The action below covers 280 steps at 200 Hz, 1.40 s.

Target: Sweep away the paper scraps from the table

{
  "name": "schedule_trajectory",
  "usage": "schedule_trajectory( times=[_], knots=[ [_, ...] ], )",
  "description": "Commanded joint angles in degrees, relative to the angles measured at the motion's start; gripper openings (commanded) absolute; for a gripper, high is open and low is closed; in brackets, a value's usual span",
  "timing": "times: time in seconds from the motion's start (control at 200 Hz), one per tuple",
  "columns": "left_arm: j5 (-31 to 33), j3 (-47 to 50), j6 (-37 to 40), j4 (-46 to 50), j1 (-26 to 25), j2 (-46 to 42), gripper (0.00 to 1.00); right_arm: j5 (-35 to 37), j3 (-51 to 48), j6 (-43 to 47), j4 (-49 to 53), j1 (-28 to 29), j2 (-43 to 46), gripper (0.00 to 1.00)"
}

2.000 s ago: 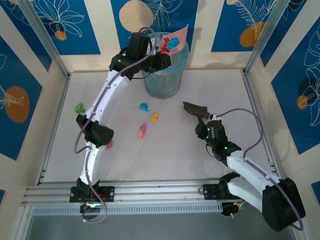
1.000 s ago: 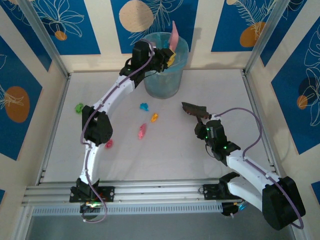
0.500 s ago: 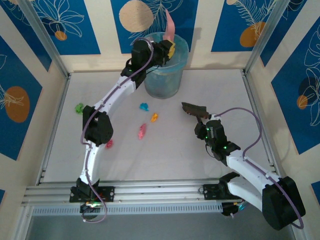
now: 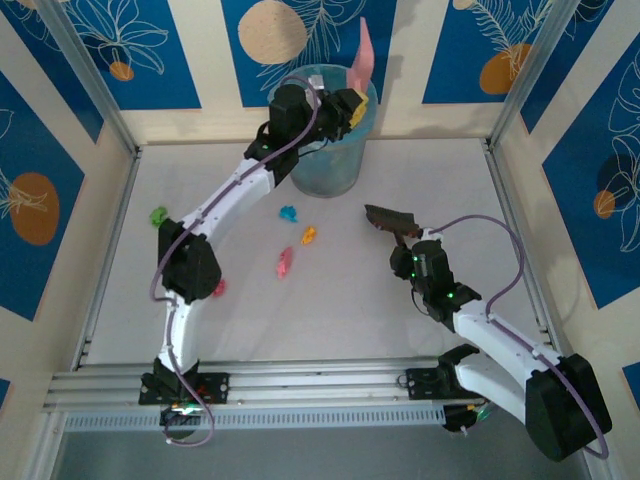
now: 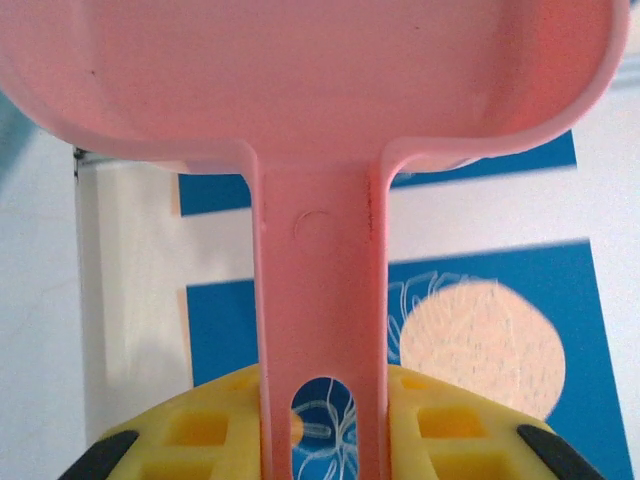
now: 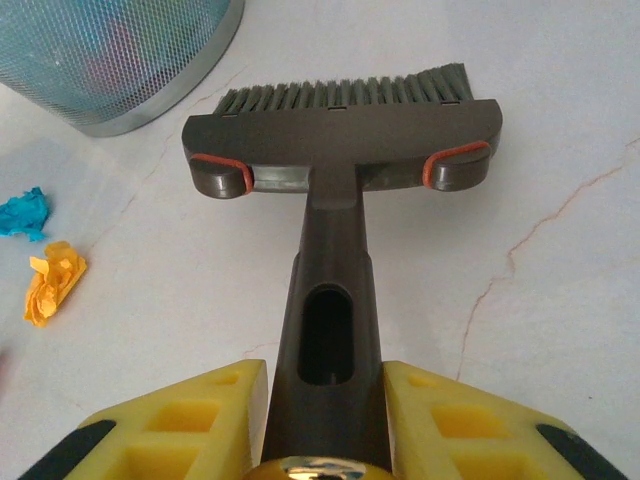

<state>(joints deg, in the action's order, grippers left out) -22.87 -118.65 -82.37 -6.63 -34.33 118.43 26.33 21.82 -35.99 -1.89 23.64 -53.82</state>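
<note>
- Pink plastic dustpan (image 4: 363,50) is standing almost upright above the mesh bin (image 4: 325,165), with its pan end pointing up in front of the back wall (image 4: 200,60).
- The left gripper (image 4: 345,110) is clamping the dustpan handle over the bin's rim. In the left wrist view its yellow fingers (image 5: 205,430) are pressing against both sides of the handle.
- The mesh bin is sitting on the table (image 4: 400,320) at the far edge, near the middle of the back wall. Through the mesh, the right wrist view is showing blurred cyan and reddish patches inside. What they are cannot be told.
- The right gripper (image 4: 408,242) is closing firmly on the handle of a dark brush (image 4: 388,217). The bristles are pointing toward the bin, and the brush head is sitting near the bin but apart from it.
- The paper scraps are lying on the table:
  - a green scrap (image 4: 158,214) is lying near the left rim;
  - a cyan scrap (image 4: 289,213), an orange scrap (image 4: 310,236) and a pink scrap (image 4: 285,262) are lying in a loose line in front of the bin, between the two arms;
  - a red scrap (image 4: 217,288) is lying just beside the left arm's elbow.
- Open white tabletop is extending from the brush to the right rim (image 4: 515,230), and along the near strip before the metal rails (image 4: 300,385).
</note>
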Motion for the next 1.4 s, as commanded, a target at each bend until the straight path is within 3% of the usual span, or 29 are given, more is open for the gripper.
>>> schedule_trajectory(
  times=[0.0, 0.23, 0.4, 0.585, 0.7, 0.855, 1.09, 1.395],
  knots=[
    [-3.61, 5.18, 8.44, 0.18, -1.52, -8.01, 0.00, 2.79, 1.43, 1.00, -0.43, 0.05, 2.28, 0.00],
    [-6.53, 23.29, 17.55, 2.94, -3.50, -21.29, 0.00, 3.29, 0.52, 1.00, 0.48, -0.18, 4.40, 0.00],
    [-5.44, 34.59, 29.44, 14.22, -5.10, -31.86, 0.00, 2.97, -0.04, 0.52, 1.01, -0.37, 5.82, 0.00],
    [5.53, 42.77, 46.81, 34.52, -9.03, -43.11, 0.00, 2.90, -0.44, -0.31, 3.09, -0.45, 10.10, 0.00],
    [13.26, 48.50, 52.49, 43.52, -11.43, -48.27, 0.00, 2.55, -1.33, -1.17, 3.96, -0.45, 13.92, 0.00],
    [17.83, 58.47, 53.31, 47.27, -13.09, -54.75, 0.00, -0.70, -3.00, -1.94, 3.42, -0.47, 19.50, 0.00],
    [21.51, 68.90, 52.40, 52.78, -16.81, -61.25, 0.00, -12.04, -2.86, 1.48, -0.84, 1.87, 22.20, 0.00],
    [22.56, 74.26, 46.37, 55.96, -21.71, -68.16, 0.00, -13.57, 3.78, 12.76, -1.51, 17.13, 15.20, 0.00]
  ],
)
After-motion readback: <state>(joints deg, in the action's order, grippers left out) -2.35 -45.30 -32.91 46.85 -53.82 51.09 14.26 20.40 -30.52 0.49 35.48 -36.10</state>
